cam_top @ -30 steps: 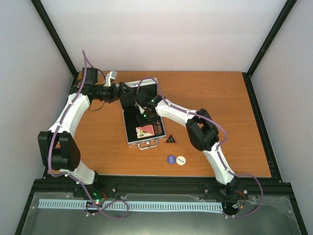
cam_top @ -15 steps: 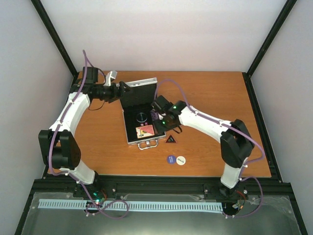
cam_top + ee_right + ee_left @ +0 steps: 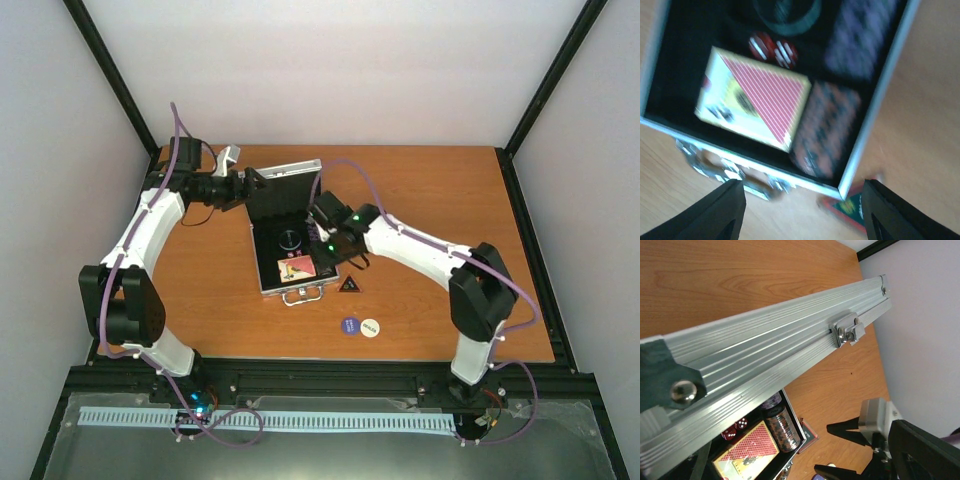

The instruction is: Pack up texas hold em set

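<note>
Wooden table [image 3: 450, 200]: case [image 3: 296, 289], triangle [image 3: 348, 285], blue disc [image 3: 349, 325], white disc [image 3: 370, 327].

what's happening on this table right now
Two robot arms are packing a poker set into a small aluminium case. The left gripper sits at the raised lid, jaws wide, seemingly propping it. The right gripper hovers open and empty over the case's near right corner. Card box, dice and chips are inside; the black triangle, blue disc and white disc lie on the table.
</note>
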